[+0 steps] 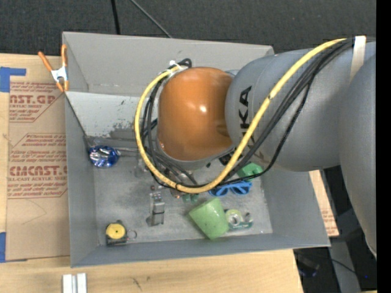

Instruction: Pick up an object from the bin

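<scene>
— What's nearest us in the bin (pixel 82 224)?
— A yellow tape measure (pixel 114 232) in the front corner. Further right lies a green cup (pixel 209 218) on its side.
— And the gripper (pixel 157 207)?
— That narrow grey piece low over the bare floor between those two, I think. I cannot tell if it is released or clenched, and I see nothing in it.
— Behind that?
— Blue glasses (pixel 232 189) beside the cup, a crumpled blue wrapper (pixel 104 156) off to the left, and the arm's orange cover (pixel 192 115) above.
</scene>
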{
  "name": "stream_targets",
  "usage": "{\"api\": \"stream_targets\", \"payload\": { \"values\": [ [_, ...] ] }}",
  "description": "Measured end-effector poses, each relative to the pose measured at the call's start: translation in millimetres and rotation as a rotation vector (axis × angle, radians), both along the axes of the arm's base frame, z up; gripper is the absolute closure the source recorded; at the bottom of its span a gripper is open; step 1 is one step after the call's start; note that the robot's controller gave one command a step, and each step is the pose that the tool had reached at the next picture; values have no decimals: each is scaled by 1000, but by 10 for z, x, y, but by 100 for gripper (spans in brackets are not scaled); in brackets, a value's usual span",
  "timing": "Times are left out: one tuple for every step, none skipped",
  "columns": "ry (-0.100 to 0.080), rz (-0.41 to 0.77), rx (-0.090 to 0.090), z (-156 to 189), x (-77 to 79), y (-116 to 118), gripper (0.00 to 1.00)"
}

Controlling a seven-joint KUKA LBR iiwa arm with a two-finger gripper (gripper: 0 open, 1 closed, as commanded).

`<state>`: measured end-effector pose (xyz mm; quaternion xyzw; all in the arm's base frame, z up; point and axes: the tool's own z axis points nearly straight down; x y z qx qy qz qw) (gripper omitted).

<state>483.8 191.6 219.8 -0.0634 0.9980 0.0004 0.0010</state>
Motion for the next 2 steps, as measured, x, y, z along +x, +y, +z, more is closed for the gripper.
{"api": "stream_targets", "payload": {
  "values": [
    [6, -125, 0, -594, -52, 362, 0],
    [-2, -5, 0, -1514, -11, 252, 0]
  ]
}}
